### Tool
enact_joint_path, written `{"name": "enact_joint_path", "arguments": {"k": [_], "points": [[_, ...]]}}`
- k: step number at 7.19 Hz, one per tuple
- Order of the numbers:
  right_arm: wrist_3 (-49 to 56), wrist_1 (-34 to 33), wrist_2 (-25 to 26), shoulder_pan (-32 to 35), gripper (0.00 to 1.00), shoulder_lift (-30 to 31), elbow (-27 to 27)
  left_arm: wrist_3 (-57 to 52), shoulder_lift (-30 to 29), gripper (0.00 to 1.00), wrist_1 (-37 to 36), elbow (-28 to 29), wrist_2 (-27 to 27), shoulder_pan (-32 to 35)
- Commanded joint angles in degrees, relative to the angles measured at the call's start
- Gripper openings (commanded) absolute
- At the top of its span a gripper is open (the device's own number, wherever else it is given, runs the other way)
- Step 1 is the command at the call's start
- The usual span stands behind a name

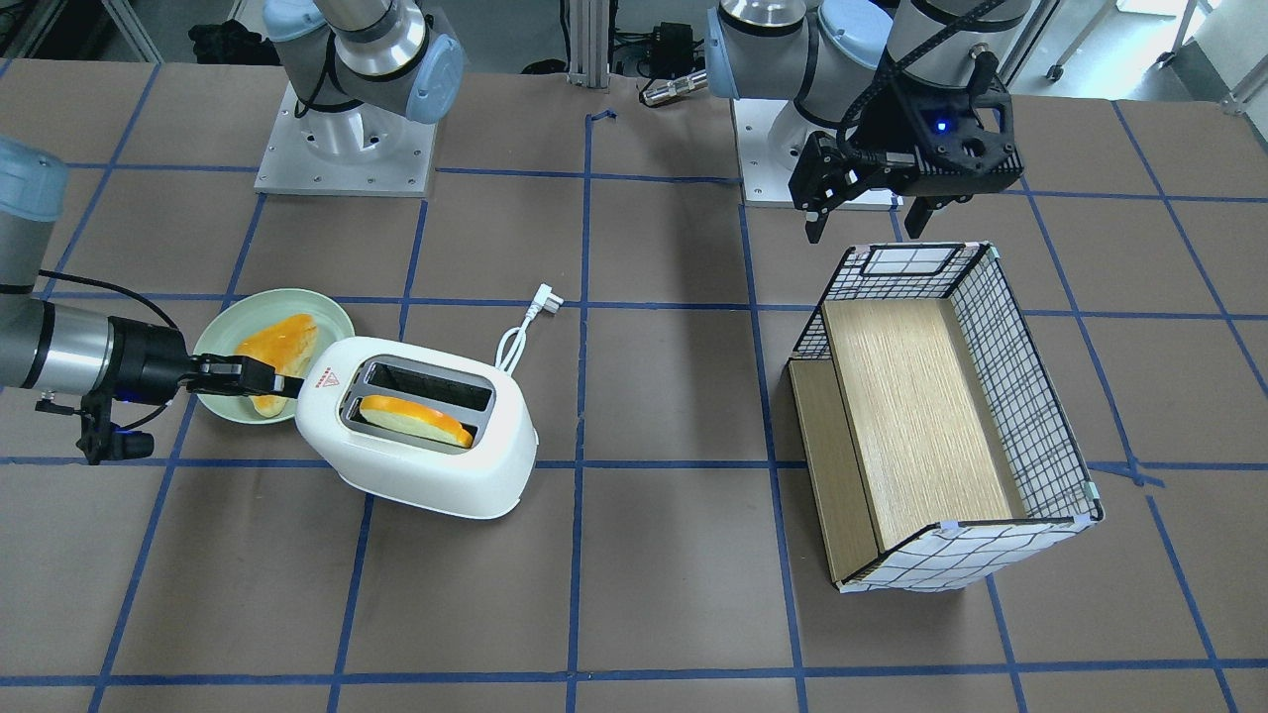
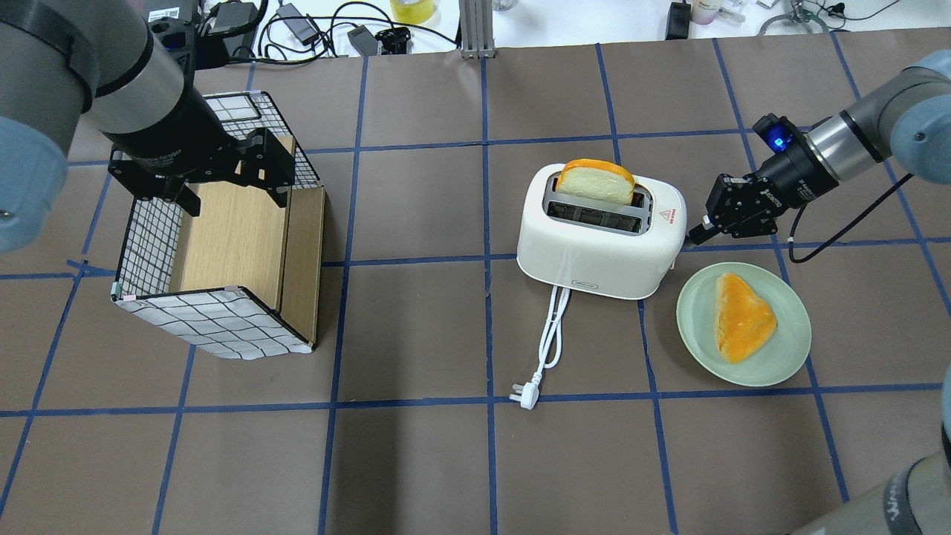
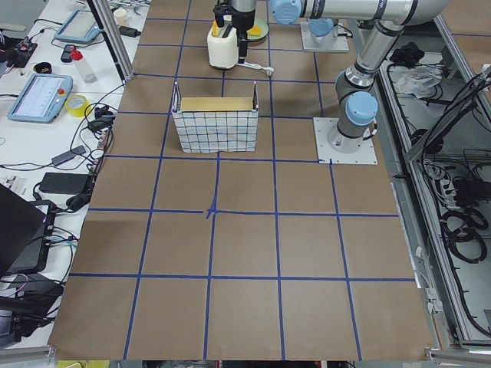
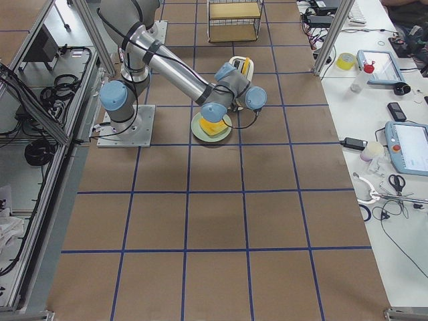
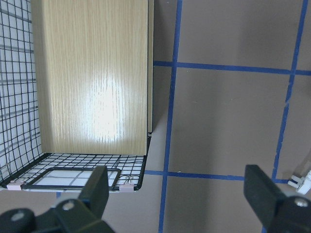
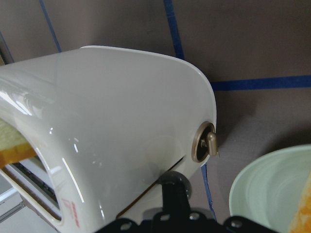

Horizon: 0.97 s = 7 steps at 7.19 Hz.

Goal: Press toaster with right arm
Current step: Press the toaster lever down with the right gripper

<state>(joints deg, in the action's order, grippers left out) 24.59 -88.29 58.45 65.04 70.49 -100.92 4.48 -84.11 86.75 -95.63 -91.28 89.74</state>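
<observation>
The white two-slot toaster [image 2: 594,245] stands mid-table with a bread slice [image 2: 594,182] in its far slot; it also shows in the front view [image 1: 416,446]. My right gripper [image 2: 700,232] is shut and tilted downward, with its tips at the toaster's end by the red triangle sticker [image 2: 666,216]. In the right wrist view the black fingertips [image 6: 173,187] touch that white end [image 6: 121,121] at a slot, beside a small round knob [image 6: 204,141]. My left gripper [image 2: 230,186] is open and empty above the wire basket [image 2: 148,245].
A pale green plate [image 2: 698,327] with a second bread slice [image 2: 743,316] sits just right of the toaster, under my right wrist. The toaster's white cord [image 2: 553,327] trails toward the near edge. The basket has a wooden shelf [image 1: 911,416] inside.
</observation>
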Motion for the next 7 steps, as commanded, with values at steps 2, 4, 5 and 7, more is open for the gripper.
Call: {"name": "enact_joint_path", "arguments": {"k": [2, 4, 5, 7], "points": [[-0.33, -2.48, 1.57, 0.00, 0.00, -0.79, -1.99, 0.00, 0.00, 1.00, 0.00, 0.00, -0.04, 0.00], [-1.21, -3.47, 1.58, 0.00, 0.00, -0.79, -2.70, 0.00, 0.00, 1.00, 0.00, 0.00, -0.04, 0.00], [-1.21, -3.56, 1.58, 0.09, 0.00, -0.88, -2.88, 0.00, 0.00, 1.00, 0.00, 0.00, -0.04, 0.00], [-7.05, -3.56, 2.79, 0.26, 0.01, 0.87, -1.40, 0.00, 0.00, 1.00, 0.00, 0.00, -0.04, 0.00]]}}
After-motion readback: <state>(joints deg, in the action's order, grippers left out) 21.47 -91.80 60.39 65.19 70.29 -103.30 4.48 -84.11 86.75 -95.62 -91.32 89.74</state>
